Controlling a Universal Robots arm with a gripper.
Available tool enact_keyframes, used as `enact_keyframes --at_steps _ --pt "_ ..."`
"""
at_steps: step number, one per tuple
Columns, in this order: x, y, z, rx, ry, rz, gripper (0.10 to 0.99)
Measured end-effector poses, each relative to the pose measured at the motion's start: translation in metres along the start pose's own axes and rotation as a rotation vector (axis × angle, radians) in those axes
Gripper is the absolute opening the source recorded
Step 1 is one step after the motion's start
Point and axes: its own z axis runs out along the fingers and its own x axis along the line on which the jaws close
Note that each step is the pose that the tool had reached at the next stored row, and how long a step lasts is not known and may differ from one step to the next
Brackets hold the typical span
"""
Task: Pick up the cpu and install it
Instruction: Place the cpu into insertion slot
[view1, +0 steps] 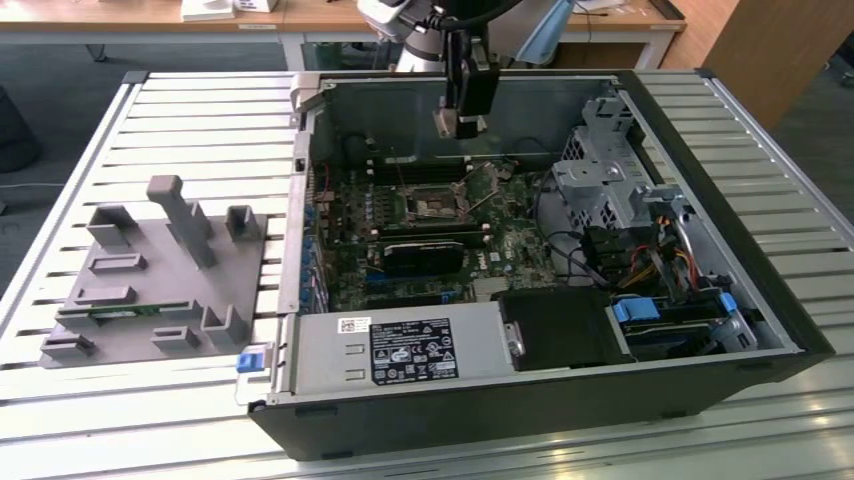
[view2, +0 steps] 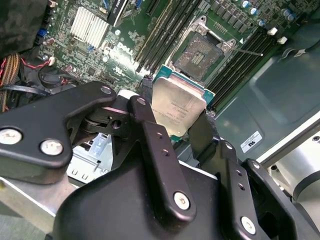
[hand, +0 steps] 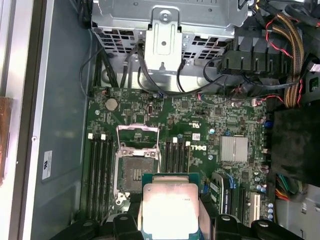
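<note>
**Exterior view's left:** you have a grey moulded fixture lying on the slatted metal table. A narrow green memory stick lies flat in one of the fixture's lower slots.

**Centre of the exterior view:** the open computer case lies on its side with the motherboard facing up. The grey power supply sits along the case's near edge.

**Upper centre of the exterior view:** your gripper hangs inside the case, above the far part of the board and clear of it. It is roughly above the socket.

**Exterior view's right:** the metal drive cage stands here, with a bundle of cables below it.

**Both wrist views:** the gripper is clamped on the cpu, its jaws pressed against two opposite edges. The cpu's silver-grey lid faces the camera, with a thin greenish rim around it. The chip is held in the air, apart from the board and near the socket. The socket is bare, and its retention frame is swung open. Memory slots flank the socket.
</note>
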Motion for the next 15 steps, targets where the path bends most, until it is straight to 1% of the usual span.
enact_keyframes --at_steps 9,15 --pt "0.0003 -0.0004 0.0057 0.0 0.0 0.0 0.533" --pt "0.0003 -0.0006 0.008 0.0 -0.0001 0.0 0.533"
